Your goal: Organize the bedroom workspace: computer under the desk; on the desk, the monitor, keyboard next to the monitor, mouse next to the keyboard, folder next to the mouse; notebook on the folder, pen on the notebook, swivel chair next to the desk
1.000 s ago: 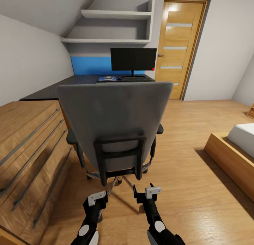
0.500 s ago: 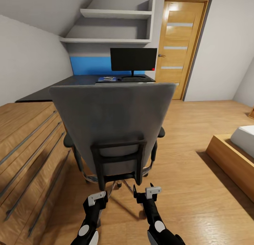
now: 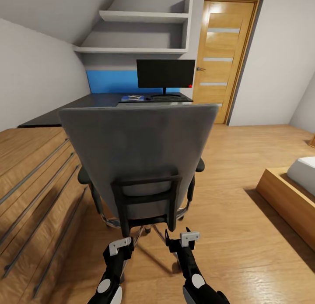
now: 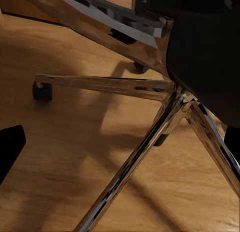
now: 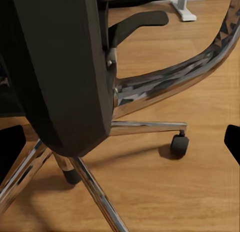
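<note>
Honestly nothing readable here, no text, labels, brands or numbers anywhere. The monitor (image 3: 165, 73) screen is just black with a tiny red dot in its lower corner, no logo I can make out. There's a blue thing (image 3: 132, 97) lying on the bench (image 3: 100, 100) with some pale marks on it, but it's way too small to read.

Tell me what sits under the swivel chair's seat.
Under the swivel chair, the wrist views show a chrome star base with spokes ending in black casters on the wooden floor. The seat's top and anything on it are hidden by the backrest.
</note>
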You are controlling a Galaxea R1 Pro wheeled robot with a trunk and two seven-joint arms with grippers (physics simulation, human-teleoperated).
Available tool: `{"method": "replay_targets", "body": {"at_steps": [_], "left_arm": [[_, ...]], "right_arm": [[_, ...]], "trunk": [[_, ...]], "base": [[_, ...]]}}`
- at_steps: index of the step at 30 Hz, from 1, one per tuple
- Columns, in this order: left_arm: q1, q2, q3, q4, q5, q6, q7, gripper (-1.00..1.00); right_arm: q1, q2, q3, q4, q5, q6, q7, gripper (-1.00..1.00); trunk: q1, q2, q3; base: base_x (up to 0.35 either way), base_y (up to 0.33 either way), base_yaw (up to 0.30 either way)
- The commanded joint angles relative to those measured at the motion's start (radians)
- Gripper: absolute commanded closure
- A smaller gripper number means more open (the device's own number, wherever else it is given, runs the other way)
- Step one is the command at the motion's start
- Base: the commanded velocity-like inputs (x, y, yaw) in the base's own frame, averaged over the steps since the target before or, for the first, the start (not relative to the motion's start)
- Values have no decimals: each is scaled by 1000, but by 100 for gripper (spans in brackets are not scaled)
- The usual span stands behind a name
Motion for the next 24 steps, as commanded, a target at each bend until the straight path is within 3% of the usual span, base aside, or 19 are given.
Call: {"method": "replay_targets", "body": {"at_steps": [1, 12, 24], "left_arm": [[-1, 1, -5, 0, 10, -5, 7, -100], [-1, 1, -5, 0, 10, -5, 7, -100], [-1, 1, -5, 0, 10, -5, 7, -100]], "right_arm": [[-2, -1, 6, 1, -15, -6, -8, -100], [-1, -1, 6, 1, -16, -6, -8, -100], [-1, -1, 6, 1, -16, -6, -8, -100]], "trunk": [[0, 0, -1], [0, 0, -1], [0, 0, -1]], "base": [[206, 0, 0], [243, 0, 0], [123, -7, 0]]}}
